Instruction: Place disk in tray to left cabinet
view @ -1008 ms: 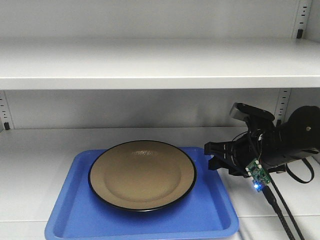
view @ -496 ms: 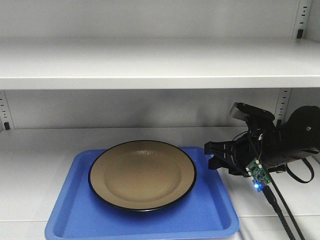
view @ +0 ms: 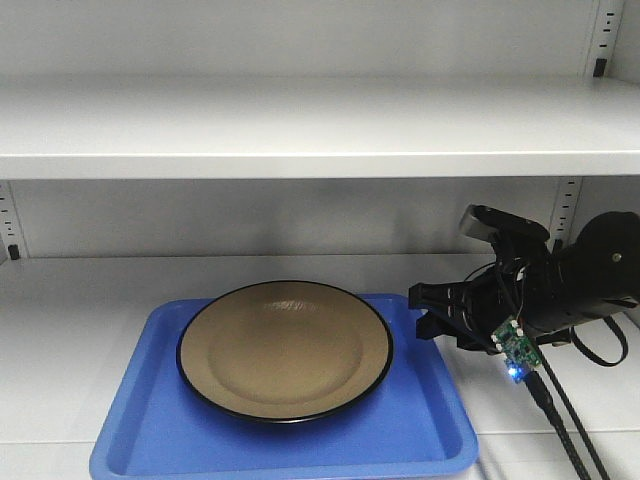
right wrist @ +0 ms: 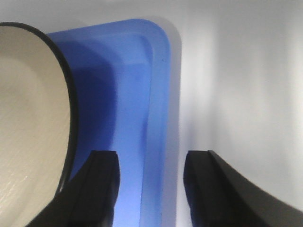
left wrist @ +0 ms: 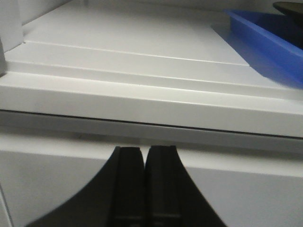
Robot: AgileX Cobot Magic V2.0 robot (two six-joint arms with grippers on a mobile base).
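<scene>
The tan disk (view: 285, 348) with its thin black rim lies flat in the blue tray (view: 150, 435), which rests on the lower shelf of the pale cabinet (view: 320, 130). My right gripper (view: 428, 312) is open at the tray's right rim, one finger over the tray floor and the other outside the rim; the right wrist view shows the tray rim (right wrist: 158, 142) between its fingers (right wrist: 102, 179) and the disk (right wrist: 28, 132) at left. My left gripper (left wrist: 143, 151) is shut on nothing, below the shelf's front edge, with the tray (left wrist: 265, 40) far to its upper right.
An upper shelf (view: 320, 155) overhangs the tray. Slotted strips (view: 565, 210) run up the back corners. The right arm's cables (view: 565, 420) trail down at the lower right. Bare shelf (left wrist: 118, 42) stretches left of the tray.
</scene>
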